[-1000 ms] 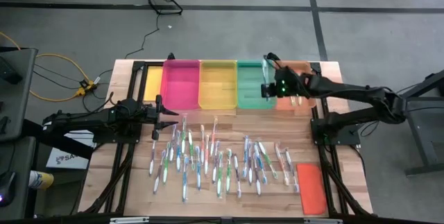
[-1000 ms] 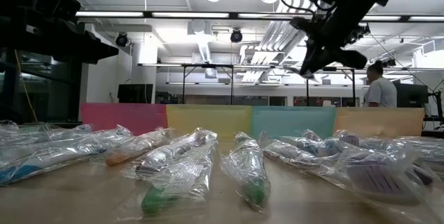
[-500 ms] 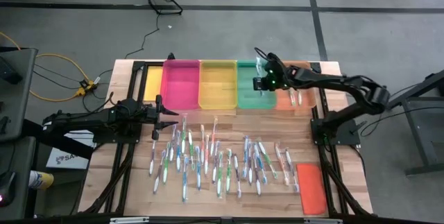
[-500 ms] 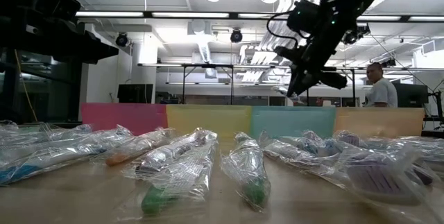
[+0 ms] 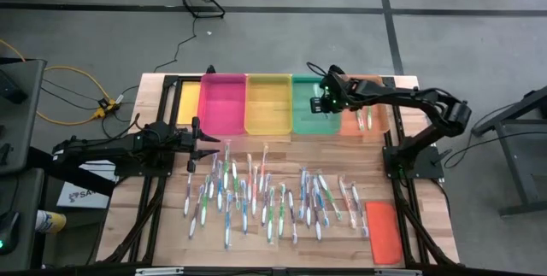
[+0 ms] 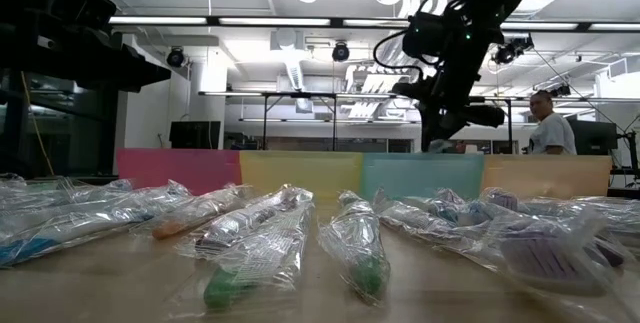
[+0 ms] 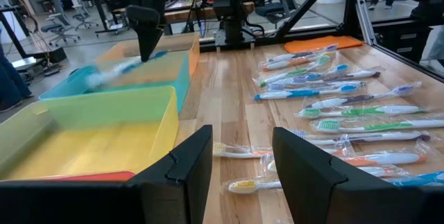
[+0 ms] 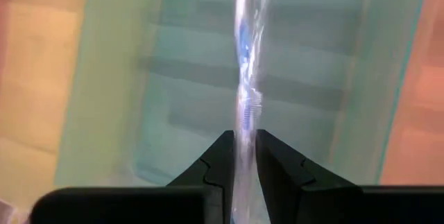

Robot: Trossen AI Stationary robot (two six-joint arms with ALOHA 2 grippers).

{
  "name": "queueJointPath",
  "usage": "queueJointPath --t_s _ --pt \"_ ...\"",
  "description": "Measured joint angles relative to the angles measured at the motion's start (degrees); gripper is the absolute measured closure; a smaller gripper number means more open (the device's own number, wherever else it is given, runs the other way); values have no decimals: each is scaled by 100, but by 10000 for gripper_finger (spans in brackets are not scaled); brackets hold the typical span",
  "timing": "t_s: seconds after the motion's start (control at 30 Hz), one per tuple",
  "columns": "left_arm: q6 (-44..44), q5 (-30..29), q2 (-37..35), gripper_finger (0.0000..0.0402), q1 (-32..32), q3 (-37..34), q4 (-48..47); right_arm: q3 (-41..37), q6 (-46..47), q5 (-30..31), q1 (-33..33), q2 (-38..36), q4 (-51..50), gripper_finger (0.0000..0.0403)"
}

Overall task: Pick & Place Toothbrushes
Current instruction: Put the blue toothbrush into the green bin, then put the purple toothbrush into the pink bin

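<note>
Many wrapped toothbrushes (image 5: 265, 195) lie flat on the wooden table in front of a row of coloured trays. My right gripper (image 5: 318, 103) hangs over the green tray (image 5: 312, 120), pointing steeply down, shut on one wrapped blue toothbrush (image 8: 244, 50). The left wrist view shows this toothbrush (image 7: 114, 71) as a blur just over the green tray (image 7: 83, 89). The orange tray (image 5: 363, 114) beside it holds a few toothbrushes. My left gripper (image 5: 214, 143) waits open and level at the table's left, near the pink tray (image 5: 222, 102). My right gripper pinches the wrapped blue toothbrush (image 8: 243, 130) between its two fingers, coming from above and slanting down. The toothbrush runs out past the fingertips along the line of the fingers, above the green tray's floor. Which end is between the fingers is hidden by the fingers and the blur.
A yellow tray (image 5: 269, 102) stands between the pink and green ones, with a small yellow one (image 5: 188, 101) at the far left. A flat orange lid (image 5: 384, 231) lies at the near right. A person (image 6: 548, 123) stands in the room beyond the table.
My right gripper has gone toward the table's left edge and down, from the border of the orange and green trays to above the green tray, tipping more steeply downward. The blue toothbrush has travelled with it.
</note>
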Motion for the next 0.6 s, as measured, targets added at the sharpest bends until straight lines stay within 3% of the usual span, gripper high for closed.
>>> queueJointPath --t_s 0.6 --pt "-1 0 -1 254 2 0 0 0 52 -68 62 -44 -126 348"
